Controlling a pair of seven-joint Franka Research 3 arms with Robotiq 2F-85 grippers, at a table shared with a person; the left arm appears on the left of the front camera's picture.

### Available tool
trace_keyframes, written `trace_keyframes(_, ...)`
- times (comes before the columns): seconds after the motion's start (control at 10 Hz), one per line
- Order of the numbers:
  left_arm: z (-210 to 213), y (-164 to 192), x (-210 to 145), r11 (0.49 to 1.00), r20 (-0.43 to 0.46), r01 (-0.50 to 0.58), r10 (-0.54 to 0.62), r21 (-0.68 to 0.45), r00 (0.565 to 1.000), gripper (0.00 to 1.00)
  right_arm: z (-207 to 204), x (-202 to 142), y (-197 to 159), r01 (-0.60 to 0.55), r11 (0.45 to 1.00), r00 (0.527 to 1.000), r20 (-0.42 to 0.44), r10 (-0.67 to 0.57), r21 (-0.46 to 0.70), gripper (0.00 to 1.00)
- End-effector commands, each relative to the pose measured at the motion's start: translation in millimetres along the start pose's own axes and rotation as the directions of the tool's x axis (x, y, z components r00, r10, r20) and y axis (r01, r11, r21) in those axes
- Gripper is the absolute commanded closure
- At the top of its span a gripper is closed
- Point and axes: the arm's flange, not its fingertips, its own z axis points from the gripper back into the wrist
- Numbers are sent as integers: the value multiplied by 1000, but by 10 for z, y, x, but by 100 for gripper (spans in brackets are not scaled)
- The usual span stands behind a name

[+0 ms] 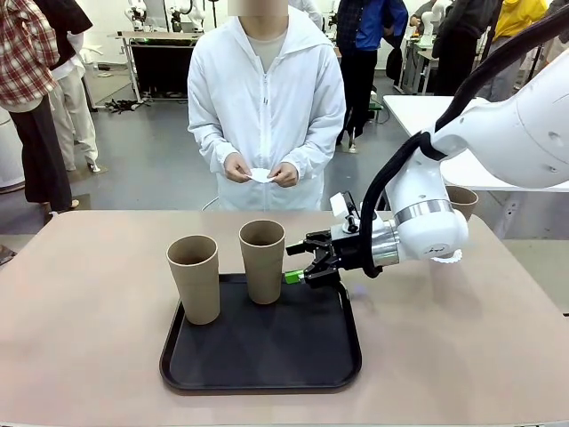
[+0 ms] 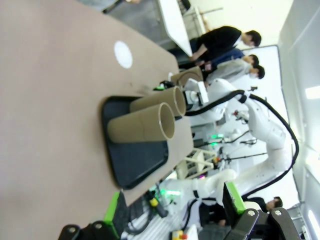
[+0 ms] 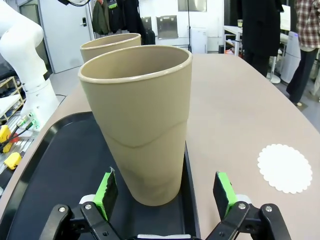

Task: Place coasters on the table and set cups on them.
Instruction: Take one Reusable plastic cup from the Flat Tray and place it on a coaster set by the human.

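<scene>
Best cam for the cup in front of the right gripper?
Right wrist view: the cup is close and upright in the tray, just ahead of the open right gripper. Front view shows it whole but smaller; left wrist view shows it small, sideways, beside the other cup.

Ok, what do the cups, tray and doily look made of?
Cups: tan, matte, no glare; likely plastic or fibre composite. Tray: black, faint sheen, rounded rim; probably plastic. Doily: white, flat, scalloped lacy edge; looks like paper.
</scene>
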Motion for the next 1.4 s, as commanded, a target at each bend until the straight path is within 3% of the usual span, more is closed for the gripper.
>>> trace_keyframes(0.0,8,-1,-5,1000,8,12,-11,-16,1000,0,-114,11,-54,30,999,999,-19,-30,12,0)
trace_keyframes(1.3,8,-1,-5,1000,8,12,-11,-16,1000,0,-516,61,-77,30,993,1000,-10,-29,116,0)
